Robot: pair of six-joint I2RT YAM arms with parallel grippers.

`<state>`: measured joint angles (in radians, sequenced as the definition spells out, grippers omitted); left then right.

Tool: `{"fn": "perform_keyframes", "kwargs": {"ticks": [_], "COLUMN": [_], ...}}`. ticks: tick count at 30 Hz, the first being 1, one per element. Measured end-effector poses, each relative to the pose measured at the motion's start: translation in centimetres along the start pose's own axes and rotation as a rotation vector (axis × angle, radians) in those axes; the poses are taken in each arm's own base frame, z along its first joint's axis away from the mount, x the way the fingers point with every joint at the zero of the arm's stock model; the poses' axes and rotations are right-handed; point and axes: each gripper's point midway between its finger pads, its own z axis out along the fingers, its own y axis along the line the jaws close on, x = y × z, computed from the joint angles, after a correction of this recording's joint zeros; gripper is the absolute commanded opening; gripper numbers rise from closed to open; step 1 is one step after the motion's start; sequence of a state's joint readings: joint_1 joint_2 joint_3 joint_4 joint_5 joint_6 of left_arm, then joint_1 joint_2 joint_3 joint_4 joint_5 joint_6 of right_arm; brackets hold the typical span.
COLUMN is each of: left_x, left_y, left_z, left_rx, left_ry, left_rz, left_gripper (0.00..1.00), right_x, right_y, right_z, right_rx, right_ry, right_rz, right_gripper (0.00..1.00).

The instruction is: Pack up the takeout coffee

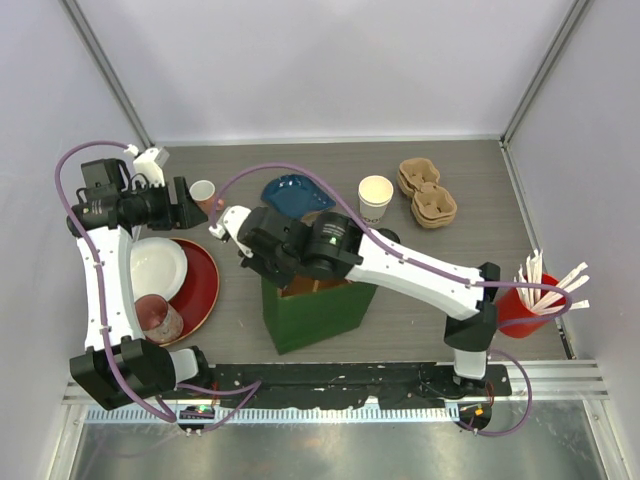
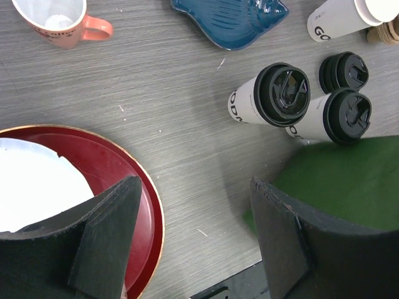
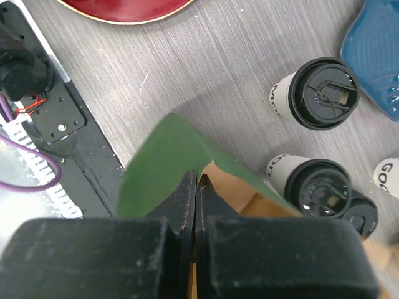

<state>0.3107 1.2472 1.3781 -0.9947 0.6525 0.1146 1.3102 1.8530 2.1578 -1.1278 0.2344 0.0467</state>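
Entry, left to right. Red plate (image 2: 134,171) with white plate (image 2: 31,187) on it, at the left of the counter (image 2: 156,93); the pink-handled cup (image 2: 59,22) stands behind, not part of the task. Left pincer (image 2: 195,202): spread wide, holding nothing, hanging over bare counter between the red plate and the green bag (image 3: 165,152). Right pincer (image 3: 196,182): pressed together on the bag's upper rim, holding the mouth. Takeout coffee: two lidded cups upright on the counter just behind the bag, none packed yet. These are the first coffee cup (image 2: 274,96) and the second coffee cup (image 2: 340,117) close against the bag's edge, with a stack of loose black lids tight behind it. Blue dish (image 2: 230,22) and a lidless cup (image 2: 343,18) lie beyond.

Hazards (judged, not seen):
- The cups stand close together, so a spread finger coming down on one may shove or topple its neighbour.
- A hard squeeze could buckle the paper wall or pop a lid.
- A cup lifted across may catch the rim and pull the thin fold out of the right pincer, letting the mouth sag.
- The right arm lies over the cups, so the arms may foul each other.

Not determinable:
- The top view hides both lidded cups under the right arm.
- The bag's inside shows only a sliver of brown, contents unknown.
- Whether the second cup touches the bag is unclear.
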Motion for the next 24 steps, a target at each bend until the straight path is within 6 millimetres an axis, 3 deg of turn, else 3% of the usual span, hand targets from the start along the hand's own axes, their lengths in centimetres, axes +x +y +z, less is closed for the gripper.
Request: {"fn": "perform_keyframes", "kwargs": {"ticks": [3, 6, 11, 13, 15, 18, 24], "left_x": [0.1, 0.1, 0.2, 0.2, 0.2, 0.4, 0.6], "left_y": [0.0, -0.1, -0.2, -0.2, -0.3, -0.3, -0.7], "left_z": [0.0, 0.0, 0.0, 0.0, 0.0, 0.2, 0.7], "left_rx": [0.002, 0.005, 0.008, 0.01, 0.017, 0.028, 0.06], "left_ry": [0.005, 0.005, 0.007, 0.008, 0.01, 0.017, 0.042], "left_rz": [-0.002, -0.002, -0.003, -0.004, -0.006, -0.011, -0.029], "left_gripper": [0.75, 0.75, 0.75, 0.75, 0.75, 0.75, 0.75], "right_x": [0.6, 0.5, -1.0, -2.0, -3.0, -4.9, -7.6], "right_y": [-0.5, 0.1, 0.9, 1.0, 1.1, 1.5, 2.4], "right_z": [2.1, 3.5, 4.3, 4.2, 3.9, 2.9, 0.3], "right_rx": [-0.016, -0.045, -0.08, -0.089, -0.1, -0.134, -0.223], "right_ry": [0.042, 0.06, 0.03, 0.0, -0.033, -0.099, -0.223], "right_rz": [0.024, 0.027, 0.023, 0.023, 0.024, 0.022, -0.018], "right_gripper": [0.01, 0.14, 0.43, 0.51, 0.66, 0.76, 0.82]}}
